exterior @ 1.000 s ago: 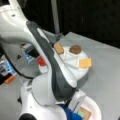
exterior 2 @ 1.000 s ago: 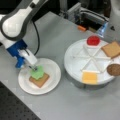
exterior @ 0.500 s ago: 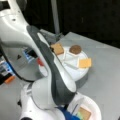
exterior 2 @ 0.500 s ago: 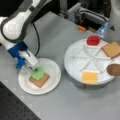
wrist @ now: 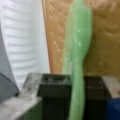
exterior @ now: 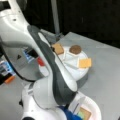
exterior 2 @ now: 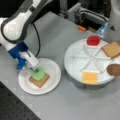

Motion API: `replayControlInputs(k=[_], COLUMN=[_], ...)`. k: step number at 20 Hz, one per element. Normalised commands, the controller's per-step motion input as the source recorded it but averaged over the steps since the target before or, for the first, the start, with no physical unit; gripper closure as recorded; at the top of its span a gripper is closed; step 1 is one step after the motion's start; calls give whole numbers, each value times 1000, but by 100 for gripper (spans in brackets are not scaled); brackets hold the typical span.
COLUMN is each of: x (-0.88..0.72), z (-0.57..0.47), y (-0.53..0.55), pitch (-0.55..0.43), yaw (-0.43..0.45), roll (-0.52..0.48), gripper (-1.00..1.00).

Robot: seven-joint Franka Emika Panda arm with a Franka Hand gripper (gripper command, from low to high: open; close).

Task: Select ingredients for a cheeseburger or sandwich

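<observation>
No writing or label can be read on anything. The gripper point(exterior 2: 35, 70) is low over the left side of the white plate point(exterior 2: 53, 80), at the left of a front view, and its tip is right at the edge of the lettuce point(exterior 2: 38, 74). In the wrist view the lettuce point(wrist: 76, 62) runs down between the two dark fingers point(wrist: 53, 86), so the gripper is pinching the lettuce. The green piece lies on top of a bread square point(exterior 2: 39, 81), and that bread lies flat in the middle of the plate. In the wrist view the bread point(wrist: 105, 37) fills the space behind the lettuce, with the ribbed plate rim point(wrist: 23, 37) to the left. To the right of the plate, close but apart from it, stands the round white tray point(exterior 2: 75, 58) cut into wedge spaces. In it sit a red tomato point(exterior 2: 93, 40) at the far side, a second bread square point(exterior 2: 112, 49) at the far right, a brown patty point(exterior 2: 114, 69) on the right edge, and an orange cheese square point(exterior 2: 89, 77) at the near side; the spaces on the left are bare. In a front view the big arm hides the gripper, but the tray point(exterior: 75, 70) shows behind it with bread point(exterior: 58, 48), patty point(exterior: 75, 49) and cheese point(exterior: 84, 62), and a corner of the plate point(exterior: 93, 107) peeks out at the bottom.
</observation>
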Motion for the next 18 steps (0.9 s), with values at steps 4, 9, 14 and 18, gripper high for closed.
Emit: replayControlInputs(k=[4,9,14,18], x=[189,192,189,186], z=[-104,-93,-51,-41], y=[-156,-158,-157,-155], pitch=[-88,-88,-83,-77], yaw=[42,45,59,65], roll=[155,183,187,182], gripper=[-100,-100,-100,-100])
